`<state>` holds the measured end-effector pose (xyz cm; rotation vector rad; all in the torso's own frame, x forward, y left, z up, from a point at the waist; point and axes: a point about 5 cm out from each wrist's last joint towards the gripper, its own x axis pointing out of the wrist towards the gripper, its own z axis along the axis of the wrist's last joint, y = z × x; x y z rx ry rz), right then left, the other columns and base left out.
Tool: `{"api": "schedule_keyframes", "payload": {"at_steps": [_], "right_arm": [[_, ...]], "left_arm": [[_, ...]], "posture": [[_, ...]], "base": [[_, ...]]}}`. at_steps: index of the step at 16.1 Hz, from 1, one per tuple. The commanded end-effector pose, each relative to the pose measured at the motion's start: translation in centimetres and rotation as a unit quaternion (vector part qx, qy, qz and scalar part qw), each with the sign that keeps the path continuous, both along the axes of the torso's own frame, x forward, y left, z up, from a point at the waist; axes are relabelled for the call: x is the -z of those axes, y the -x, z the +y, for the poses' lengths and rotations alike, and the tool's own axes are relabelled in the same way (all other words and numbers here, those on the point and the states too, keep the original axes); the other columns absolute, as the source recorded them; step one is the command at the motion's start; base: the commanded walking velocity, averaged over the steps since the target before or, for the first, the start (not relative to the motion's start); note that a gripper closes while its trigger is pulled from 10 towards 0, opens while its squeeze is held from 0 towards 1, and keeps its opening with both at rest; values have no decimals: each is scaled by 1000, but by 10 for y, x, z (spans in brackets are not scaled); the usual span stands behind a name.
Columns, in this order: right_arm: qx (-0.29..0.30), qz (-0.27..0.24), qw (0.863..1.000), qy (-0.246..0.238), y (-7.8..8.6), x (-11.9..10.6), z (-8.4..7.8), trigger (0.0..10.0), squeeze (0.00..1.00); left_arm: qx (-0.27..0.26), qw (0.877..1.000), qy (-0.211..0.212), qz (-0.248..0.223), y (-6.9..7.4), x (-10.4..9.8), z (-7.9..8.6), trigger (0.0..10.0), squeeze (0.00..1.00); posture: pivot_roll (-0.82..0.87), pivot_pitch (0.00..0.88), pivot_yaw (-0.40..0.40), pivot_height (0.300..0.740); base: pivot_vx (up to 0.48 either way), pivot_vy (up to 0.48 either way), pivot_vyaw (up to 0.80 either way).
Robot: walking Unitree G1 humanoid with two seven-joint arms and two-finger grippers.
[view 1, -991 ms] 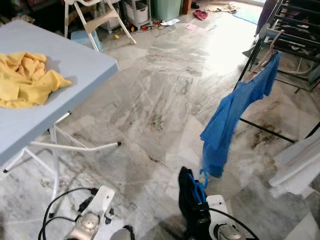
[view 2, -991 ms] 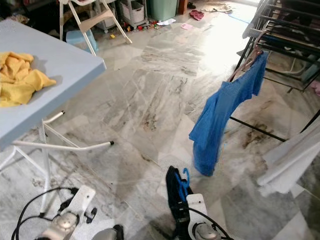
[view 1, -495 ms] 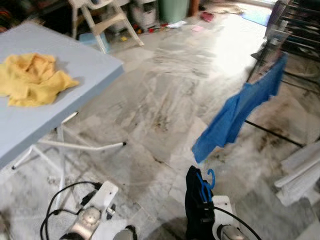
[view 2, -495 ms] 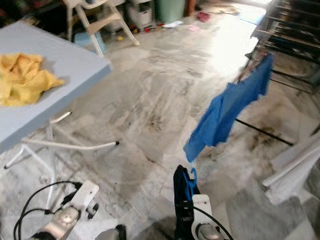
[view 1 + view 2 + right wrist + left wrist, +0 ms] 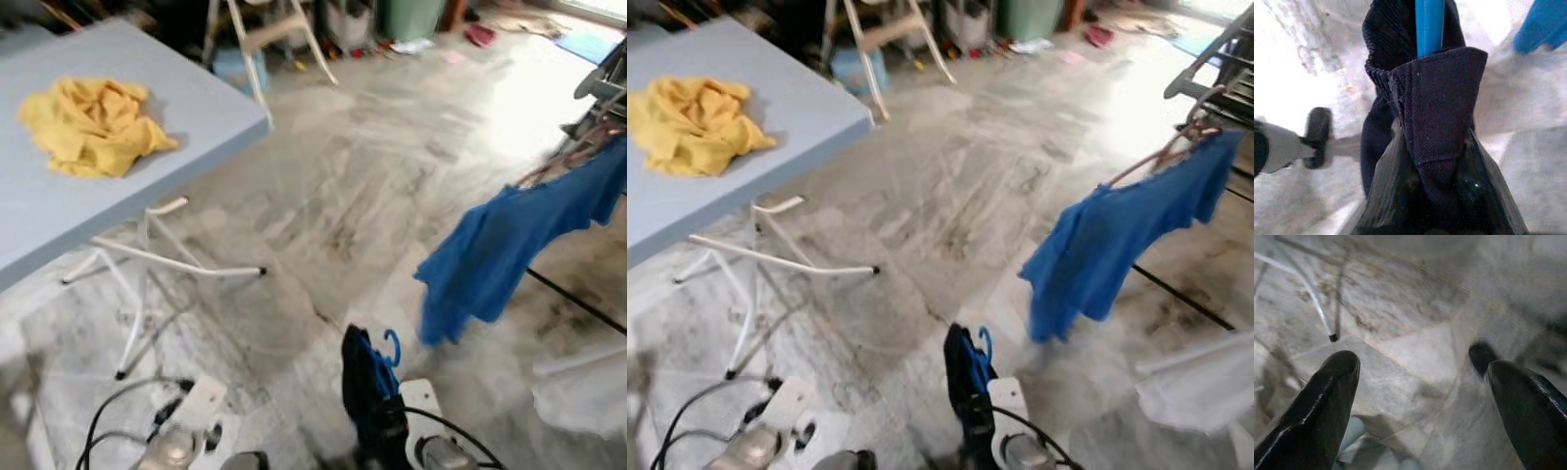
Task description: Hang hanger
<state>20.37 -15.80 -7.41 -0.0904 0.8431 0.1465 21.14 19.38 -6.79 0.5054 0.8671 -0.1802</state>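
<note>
Table (image 5: 196,117) (yellow cloth (image 5: 93,127) on it) left; blue shirt (image 5: 509,245) right.

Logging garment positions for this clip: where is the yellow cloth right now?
The yellow cloth lies crumpled on the light blue table at the robot's left, far from the blue shirt hanging at its right.

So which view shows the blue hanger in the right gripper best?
The right wrist view: the blue hanger rises close up from the dark garment that the right gripper holds. Both eye views show its small hook atop the garment.
</note>
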Motion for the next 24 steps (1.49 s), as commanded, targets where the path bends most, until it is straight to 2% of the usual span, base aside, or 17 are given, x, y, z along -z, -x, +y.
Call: {"api": "schedule_keyframes", "payload": {"at_steps": [1, 6, 9, 10, 11, 13, 16, 17, 19, 20, 24], "right_arm": [[3, 16, 1000, -5, 9, 5, 2, 10000, 0], [5, 6, 1000, -4, 5, 3, 2, 10000, 0], [0, -57, 998, -12, -20, -14, 0, 10000, 0], [-1, -63, 998, -12, -22, -16, 0, 10000, 0], [-7, -87, 996, -18, -31, -23, 0, 10000, 0], [-37, -181, 982, -46, -62, -53, 4, 10000, 0], [-84, -248, 962, -82, -78, -77, 17, 10000, 0], [-119, -273, 949, -106, -81, -88, 25, 10000, 0], [-143, -290, 938, -121, -82, -97, 30, 10000, 0], [-153, -309, 930, -130, -82, -107, 31, 10000, 0], [-100, -318, 934, -127, -77, -108, 22, 10000, 0]], "left_arm": [[-3, 1000, -2, 16, 10, 6, 0, 10000, 0], [-43, 999, 4, 0, 11, 5, 7, 10000, 0], [-77, 995, 24, -65, -10, -10, 12, 10000, 0], [-78, 994, 26, -70, -12, -12, 12, 10000, 0], [-84, 992, 35, -87, -16, -16, 14, 10000, 0], [-106, 981, 75, -144, -30, -29, 18, 10000, 0], [-96, 970, 95, -204, -37, -41, 16, 10000, 0], [-96, 963, 112, -224, -37, -44, 16, 10000, 0], [-77, 960, 118, -242, -38, -49, 15, 10000, 0], [-51, 957, 128, -254, -36, -52, 12, 10000, 0], [-72, 956, 123, -256, -32, -52, 18, 10000, 0]], "posture": [[-56, 155, 0, 740], [-53, 162, -9, 740], [-63, 176, -14, 740], [-62, 178, -15, 740], [-60, 180, -18, 740], [-51, 199, -26, 740], [-45, 218, -32, 740], [-43, 223, -30, 740], [-41, 227, -30, 740], [-38, 231, -30, 740], [-36, 235, -21, 740]], "base": [[0, -281, 444], [0, 0, 0], [0, 0, 0], [0, 0, 0], [0, 0, 0], [0, 0, 0], [0, 0, 0], [0, 0, 0], [0, 0, 0], [0, 0, 0], [0, 0, 0]]}}
